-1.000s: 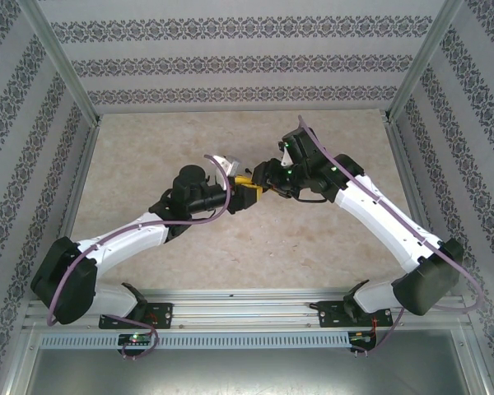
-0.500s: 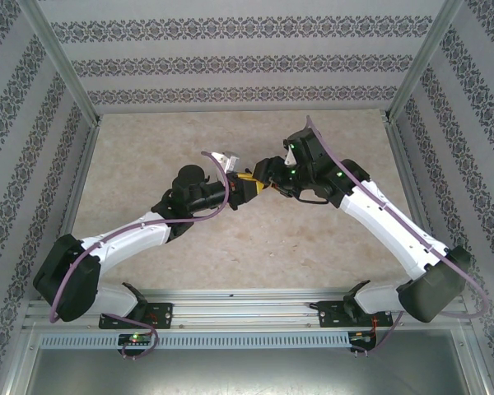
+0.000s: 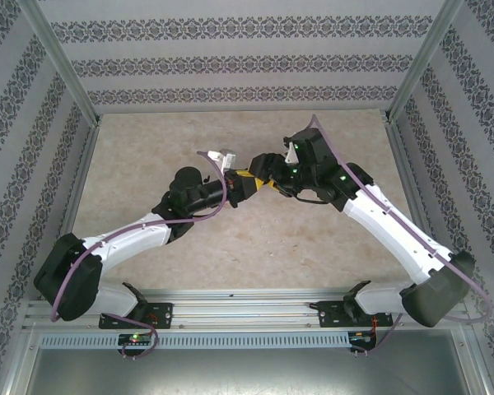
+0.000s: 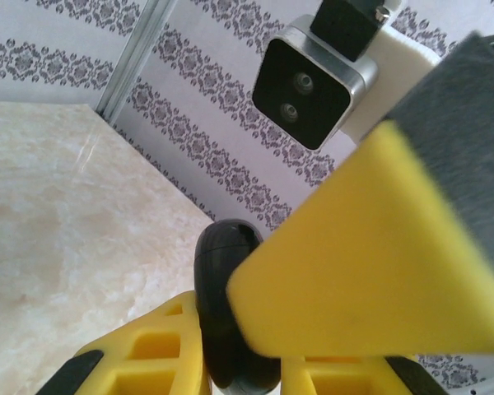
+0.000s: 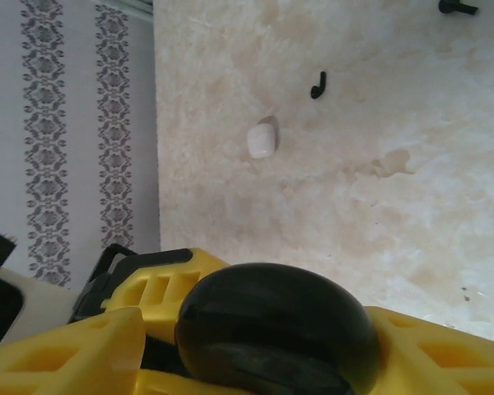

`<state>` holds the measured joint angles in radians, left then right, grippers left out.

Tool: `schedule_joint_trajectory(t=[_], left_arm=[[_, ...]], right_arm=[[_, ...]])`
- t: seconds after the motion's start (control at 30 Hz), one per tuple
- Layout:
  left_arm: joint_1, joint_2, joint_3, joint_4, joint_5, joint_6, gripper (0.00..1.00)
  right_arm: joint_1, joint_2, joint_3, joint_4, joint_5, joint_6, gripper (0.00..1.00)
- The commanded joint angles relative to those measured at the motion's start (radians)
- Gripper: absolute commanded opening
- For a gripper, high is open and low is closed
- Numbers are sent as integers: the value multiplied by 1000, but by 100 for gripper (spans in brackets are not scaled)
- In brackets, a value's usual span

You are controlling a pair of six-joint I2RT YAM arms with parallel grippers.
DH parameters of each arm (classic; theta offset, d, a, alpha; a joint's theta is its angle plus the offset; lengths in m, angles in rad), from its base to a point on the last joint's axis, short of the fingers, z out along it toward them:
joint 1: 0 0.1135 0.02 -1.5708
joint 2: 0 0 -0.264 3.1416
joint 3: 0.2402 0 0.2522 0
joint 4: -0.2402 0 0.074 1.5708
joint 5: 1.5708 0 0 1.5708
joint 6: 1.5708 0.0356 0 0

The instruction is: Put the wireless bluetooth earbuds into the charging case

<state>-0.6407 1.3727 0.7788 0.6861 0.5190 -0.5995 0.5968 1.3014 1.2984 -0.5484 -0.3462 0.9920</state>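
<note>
- Two earbuds belong in the case and neither is in it yet. One earbud [image 5: 317,84], tiny and black with a short hooked stem, lies on the tabletop [image 5: 379,214] well out beyond the tips of the right pincer [image 5: 272,350]. A second dark shape [image 5: 457,6] farther off is probably its mate, but it is cut off too much to be sure.
- The charging case [image 5: 276,329], as I judge the black disc to be, is between the right pincer's yellow fingers. That pincer is opening around the disc.
- The left pincer [image 4: 235,354] clamps the same disc from the opposite side, edge-on between its fingers. The two pincers meet nose to nose, clear of the tabletop.
- By my reading, the step in hand is holding the case in the left pincer while the right one opens around it, either to pass it across or to prise the lid. No seam or raised lid is visible.
- The next move calls for one pincer to hold the case firm while the other opens the lid and goes down for the nearer bud. A bud so much smaller than a finger needs a fine, centred pinch.
- The case is glossy, smooth and rounded, and probably slippery. The fingers are matt yellow ribbed plastic with a grey textured pad [image 4: 465,123]. The tabletop is flat, pale and marbled.
- A small white rounded object [image 5: 262,140] lies between the right pincer and that bud, a little aside. I cannot tell what it is.
</note>
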Motion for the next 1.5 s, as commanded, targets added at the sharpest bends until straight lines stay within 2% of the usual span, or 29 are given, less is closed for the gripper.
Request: schedule_joint_trajectory(t=[0.0, 0.13, 0.3, 0.37, 0.53, 0.7, 0.87, 1.03, 1.27, 1.47], left_arm=[[-3, -34, -33, 92, -22, -44, 5], [8, -62, -35, 92, -3, -76, 5], [16, -75, 0, 66, 47, -123, 5], [16, -70, 16, 64, 69, -149, 5], [18, -57, 54, 84, 120, -214, 5], [18, -48, 79, 114, 149, -267, 5], [18, -34, 105, 131, 175, -300, 4], [19, -23, 116, 155, 170, -328, 4], [24, -16, 128, 170, 186, -353, 4], [26, -5, 132, 194, 198, -379, 4]], right_arm=[[-19, -80, -18, 112, -58, -17, 71], [-54, -135, -50, 175, -104, -16, 76], [-86, -230, -140, 281, -120, -3, 77], [-100, -266, -181, 322, -114, -1, 74], [-140, -305, -230, 367, -151, 2, 59], [-153, -307, -248, 352, -159, -9, 58], [-161, -302, -297, 465, -208, 48, 58], [-164, -281, -309, 553, -277, 100, 50], [-166, -279, -318, 583, -300, 100, 39], [-166, -265, -318, 589, -318, 91, 43]])
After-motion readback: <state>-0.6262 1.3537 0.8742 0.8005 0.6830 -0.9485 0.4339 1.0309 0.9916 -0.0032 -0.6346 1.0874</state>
